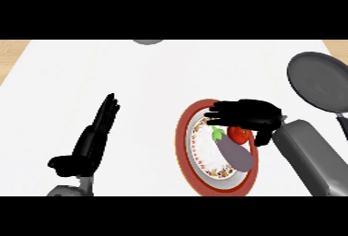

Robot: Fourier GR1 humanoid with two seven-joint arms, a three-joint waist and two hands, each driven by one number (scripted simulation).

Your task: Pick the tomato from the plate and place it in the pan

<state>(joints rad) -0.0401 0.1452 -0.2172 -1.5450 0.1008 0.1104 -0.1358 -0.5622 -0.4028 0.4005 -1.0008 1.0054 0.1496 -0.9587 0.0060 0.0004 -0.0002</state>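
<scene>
A red tomato (239, 134) lies on a red-rimmed plate (185, 138) with a patterned white centre, beside a purple eggplant (235, 154). My right hand (250, 114) hovers over the plate's upper right part, directly above the tomato, fingers stretched leftward and slightly curled, thumb pointing down next to the tomato. It holds nothing. The dark grey pan (318, 81) sits at the far right of the counter, its handle (342, 123) running down toward the view's edge. My left hand (95, 133) rests open at the left, fingers straight and pointing up.
A grey round object (147, 42) peeks in at the counter's far edge. The white counter (136, 78) spreads between the plate and my left hand. Wooden surface (12, 53) shows past the counter's left and right edges.
</scene>
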